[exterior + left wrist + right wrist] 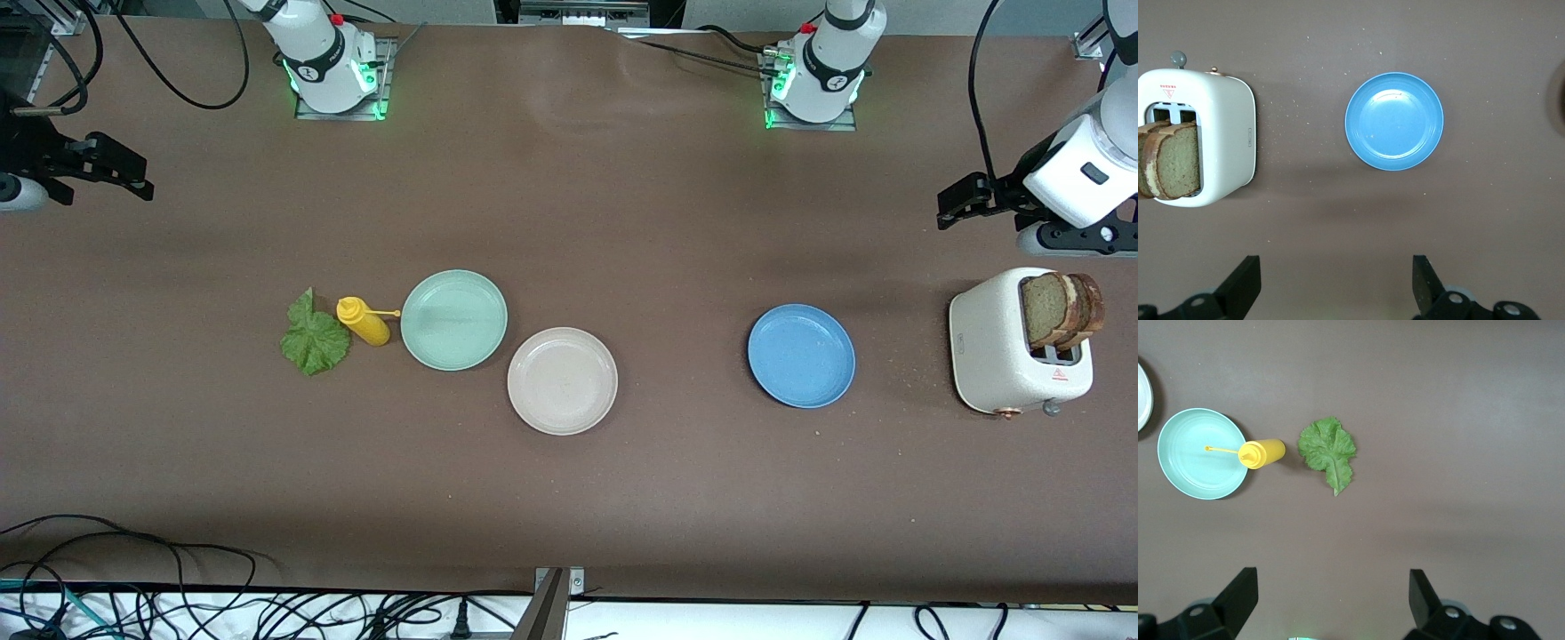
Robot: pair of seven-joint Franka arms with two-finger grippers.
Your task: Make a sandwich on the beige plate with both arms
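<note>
1. The front view looks down from high across the table (622, 204) toward the arm bases along its top edge.
2. The left wrist view looks straight down on the toaster (1218, 133) and blue plate (1394, 121), both shared with the front view.
3. The right wrist view looks down on the lettuce (1328, 452), bottle (1262, 453) and mint plate (1195, 463), likewise shared.

Both claws (1336, 287) (1331, 603) open, raised.

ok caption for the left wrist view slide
Open left gripper above the table, bread slices in the toaster, empty blue plate.
</note>
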